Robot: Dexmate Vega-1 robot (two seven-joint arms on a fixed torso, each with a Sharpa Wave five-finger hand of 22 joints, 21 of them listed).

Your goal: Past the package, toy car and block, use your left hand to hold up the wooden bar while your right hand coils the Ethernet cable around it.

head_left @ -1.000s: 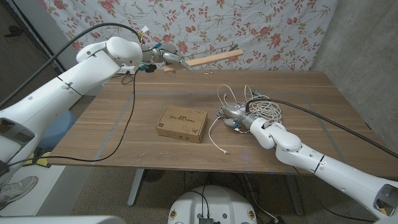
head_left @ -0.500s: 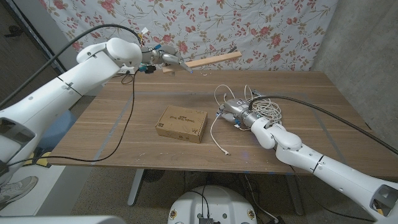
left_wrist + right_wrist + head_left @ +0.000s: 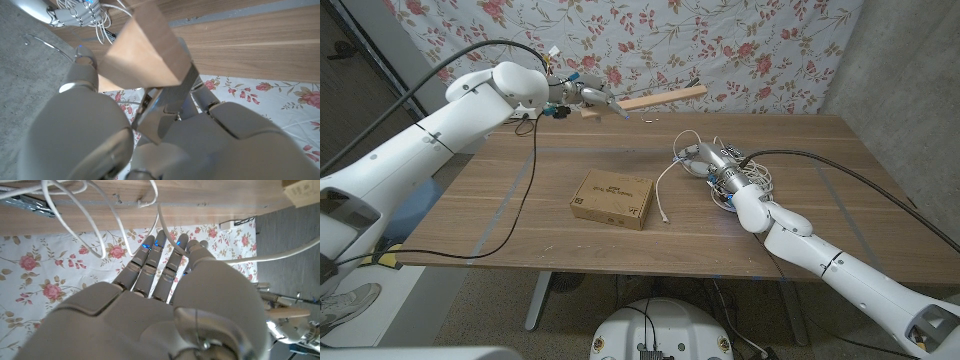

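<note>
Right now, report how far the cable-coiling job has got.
Done: the left hand holds the pale wooden bar up above the table's far edge. In hand: the right hand grips the white Ethernet cable, one end trailing on the table. Left: no coil on the bar yet.

The head camera looks down from above over the wooden table [image 3: 800, 140], far enough to take in both arms and the flowered cloth [image 3: 620, 40] behind. The left wrist camera sits very close behind the left hand [image 3: 150, 130], looking along the wooden bar [image 3: 142, 55]. The right wrist camera looks closely over the right hand [image 3: 165, 280]. Both wrist views are turned upside down and share the table and the cloth.
</note>
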